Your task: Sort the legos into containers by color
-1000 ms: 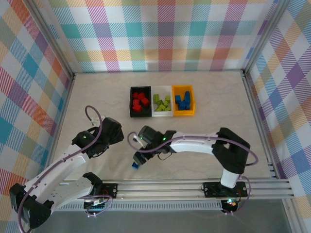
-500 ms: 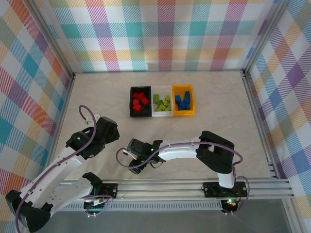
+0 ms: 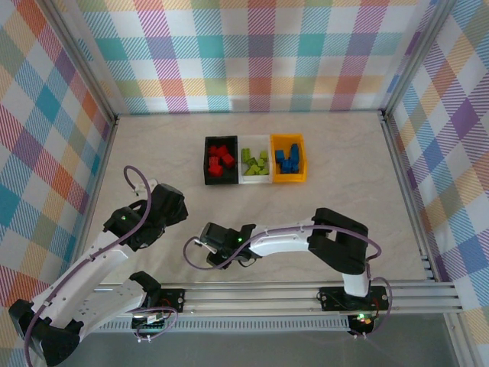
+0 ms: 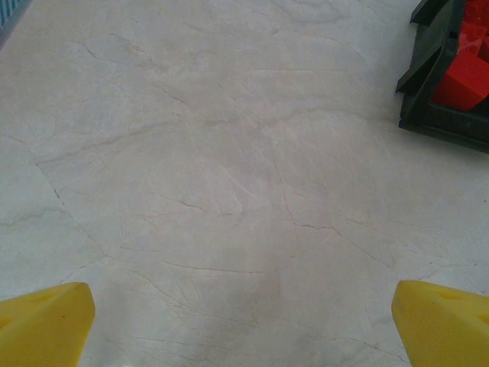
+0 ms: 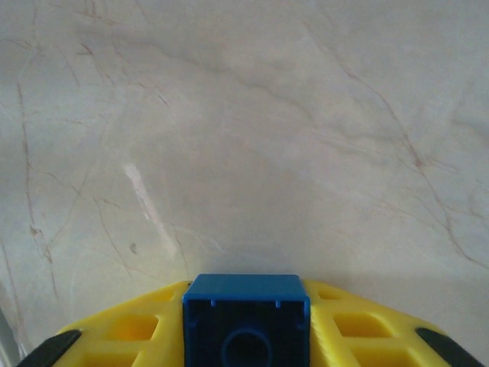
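Note:
My right gripper (image 5: 246,340) is shut on a blue lego (image 5: 246,313), which is clamped between the yellow fingers (image 5: 130,329) with its hollow underside toward the camera. In the top view that gripper (image 3: 213,256) sits low over the table near the front rail, and its own body covers the lego. The containers stand in a row at the back: a black bin (image 3: 208,164) with red legos (image 3: 221,159), a white bin (image 3: 254,181) with green legos (image 3: 254,161), and an orange bin (image 3: 289,180) with blue legos (image 3: 287,159). My left gripper (image 3: 174,208) is open over bare table, its fingertips (image 4: 46,321) wide apart.
The black bin's corner (image 4: 428,92) with red legos (image 4: 467,76) shows at the upper right of the left wrist view. Checked walls enclose the marble table (image 3: 344,153). An aluminium rail (image 3: 306,294) runs along the near edge.
The right gripper swung left and down to the table and closed on the blue lego. The left arm pulled back slightly to the left, then stayed still.

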